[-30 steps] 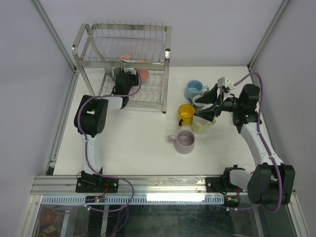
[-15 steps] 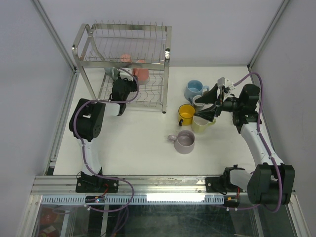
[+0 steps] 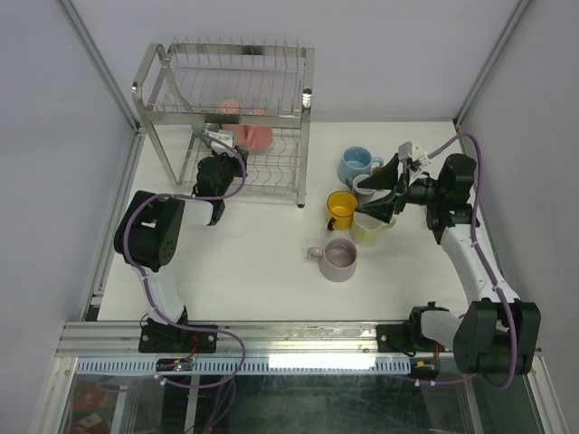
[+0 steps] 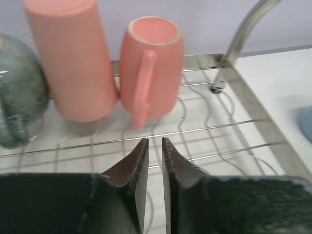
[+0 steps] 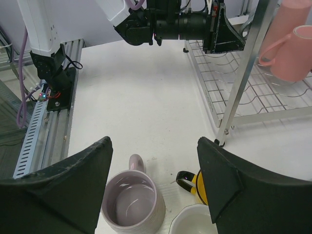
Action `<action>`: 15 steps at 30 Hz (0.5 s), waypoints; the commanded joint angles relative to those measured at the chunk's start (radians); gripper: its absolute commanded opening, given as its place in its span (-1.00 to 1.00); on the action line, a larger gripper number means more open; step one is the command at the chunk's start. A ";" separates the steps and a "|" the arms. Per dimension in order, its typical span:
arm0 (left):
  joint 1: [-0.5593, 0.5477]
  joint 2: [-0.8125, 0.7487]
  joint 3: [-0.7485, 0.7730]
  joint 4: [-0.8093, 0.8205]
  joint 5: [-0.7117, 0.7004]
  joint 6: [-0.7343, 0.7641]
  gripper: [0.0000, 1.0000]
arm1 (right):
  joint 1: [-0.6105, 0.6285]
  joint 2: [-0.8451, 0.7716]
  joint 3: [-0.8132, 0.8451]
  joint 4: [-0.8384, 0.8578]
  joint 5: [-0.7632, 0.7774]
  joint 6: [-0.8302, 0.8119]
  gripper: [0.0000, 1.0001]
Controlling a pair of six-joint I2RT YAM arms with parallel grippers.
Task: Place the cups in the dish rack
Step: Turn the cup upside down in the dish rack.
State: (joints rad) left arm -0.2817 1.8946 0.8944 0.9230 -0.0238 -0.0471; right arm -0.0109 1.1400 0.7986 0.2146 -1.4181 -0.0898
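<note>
Left gripper [image 4: 149,146]: fingers nearly together, empty. Right gripper [image 5: 156,180]: spread apart over the lilac mug [image 5: 131,202]. Glazed ceramic is likely rigid, slippery, breakable; grip the rim wall.

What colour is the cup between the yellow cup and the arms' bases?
Lilac cup, clearest in the right wrist view.
</note>
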 commanded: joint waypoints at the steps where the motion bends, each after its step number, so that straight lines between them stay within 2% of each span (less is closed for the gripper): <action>1: 0.012 -0.038 0.000 0.075 0.170 -0.080 -0.83 | 0.003 -0.015 0.034 0.007 0.005 -0.022 0.47; 3: 0.025 -0.012 0.023 0.074 0.242 -0.116 -1.00 | 0.003 -0.016 0.036 0.006 0.004 -0.024 0.47; 7: 0.039 0.065 0.084 0.071 0.300 -0.146 -1.00 | 0.003 -0.017 0.037 -0.001 0.004 -0.029 0.47; 15: 0.042 0.173 0.243 -0.028 0.252 -0.128 -1.00 | 0.003 -0.015 0.042 -0.020 0.005 -0.047 0.47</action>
State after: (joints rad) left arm -0.2470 2.0449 1.0485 0.9062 0.2302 -0.1738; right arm -0.0109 1.1400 0.7986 0.1932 -1.4178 -0.1108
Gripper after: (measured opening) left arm 0.001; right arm 0.734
